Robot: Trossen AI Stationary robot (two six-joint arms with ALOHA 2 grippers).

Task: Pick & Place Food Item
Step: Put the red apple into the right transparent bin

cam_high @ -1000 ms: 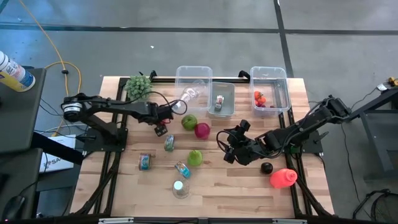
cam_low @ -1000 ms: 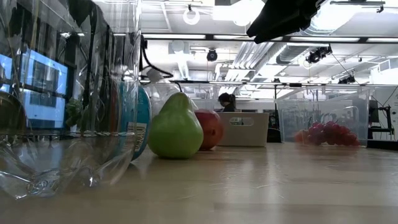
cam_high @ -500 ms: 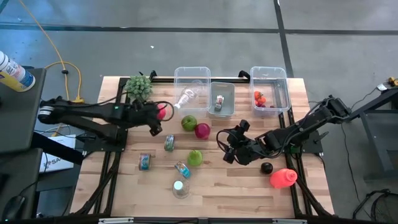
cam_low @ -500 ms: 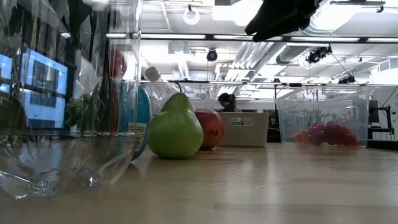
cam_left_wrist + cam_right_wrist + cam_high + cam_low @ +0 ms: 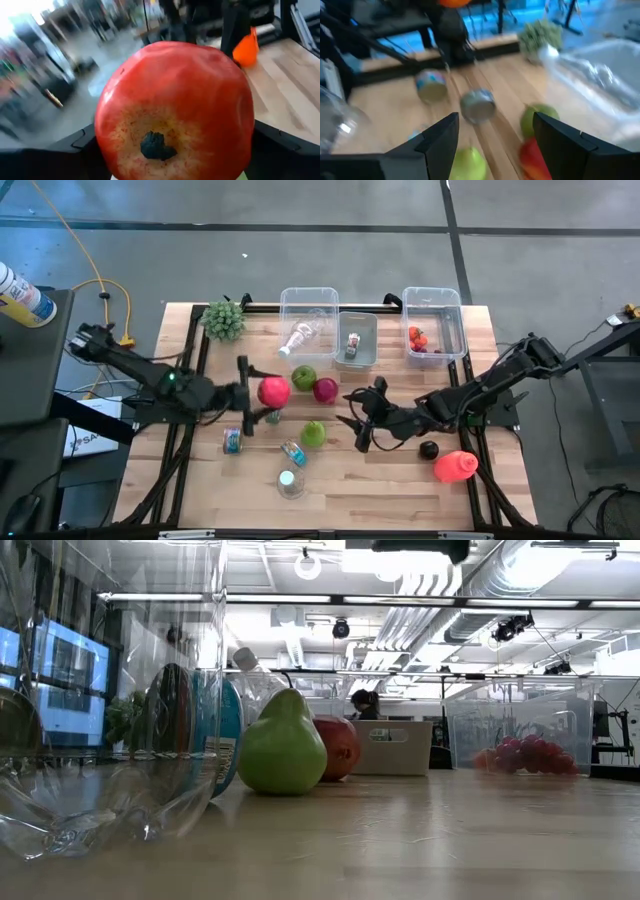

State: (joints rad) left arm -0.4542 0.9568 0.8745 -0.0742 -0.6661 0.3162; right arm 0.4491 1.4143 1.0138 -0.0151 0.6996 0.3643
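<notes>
High view: left gripper pinches the red apple above table centre; food bin lies far rightward. Right gripper, fingers spread, sits nearer it.

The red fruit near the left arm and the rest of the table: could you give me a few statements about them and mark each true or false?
1. The left gripper is holding the red fruit. True.
2. The right gripper is carrying a green pear. False: its fingers are open and empty, above the table.
3. The right-hand clear bin is empty. False: it already holds red food.
4. A green pear lies on the table between the two grippers. True.
5. The orange-red bottle stands inside the left clear bin. False: it lies on the table near the right arm.
</notes>
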